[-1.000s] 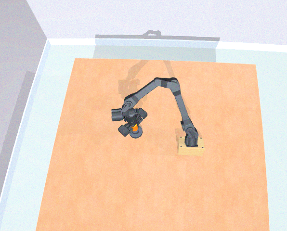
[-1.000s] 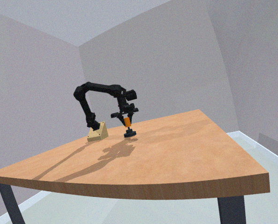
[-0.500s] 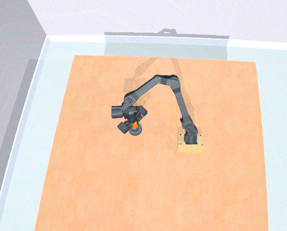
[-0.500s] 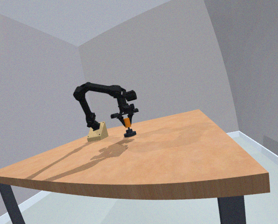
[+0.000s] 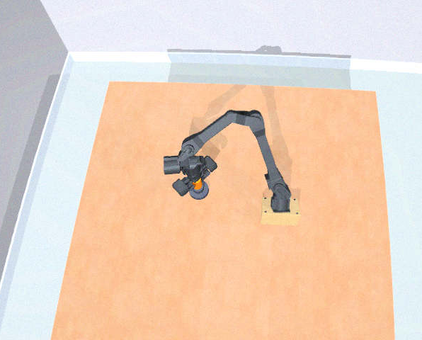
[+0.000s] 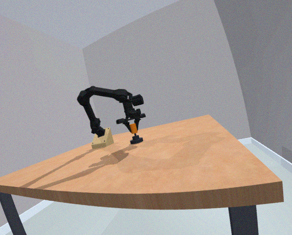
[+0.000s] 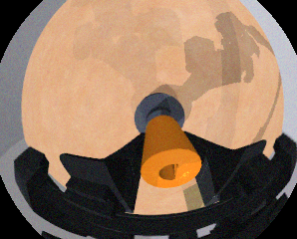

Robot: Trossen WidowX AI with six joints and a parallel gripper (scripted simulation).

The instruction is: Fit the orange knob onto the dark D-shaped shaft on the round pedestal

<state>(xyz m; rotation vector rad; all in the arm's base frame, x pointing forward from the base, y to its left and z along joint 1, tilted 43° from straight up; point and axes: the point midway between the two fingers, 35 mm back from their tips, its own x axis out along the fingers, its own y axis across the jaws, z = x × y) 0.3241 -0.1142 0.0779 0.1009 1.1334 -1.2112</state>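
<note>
The orange knob (image 5: 197,184) (image 6: 133,128) (image 7: 163,141) is held between the fingers of my gripper (image 5: 197,183) (image 6: 133,129) (image 7: 163,135), which is shut on it. The knob stands over the round dark pedestal (image 5: 203,194) (image 6: 136,140) (image 7: 143,111). In the exterior view a short piece of dark shaft (image 6: 134,134) shows between the knob's lower end and the pedestal, so the knob is not against the pedestal. In the wrist view the knob's open top faces the camera. The shaft's flat side is hidden, and whether the shaft's tip is inside the knob cannot be told.
The arm's tan base block (image 5: 280,219) (image 6: 102,144) stands on the wooden table (image 5: 226,274) (image 6: 181,176), to the right of the pedestal in the top view and to its left in the exterior view. Arm shadows fall across the table.
</note>
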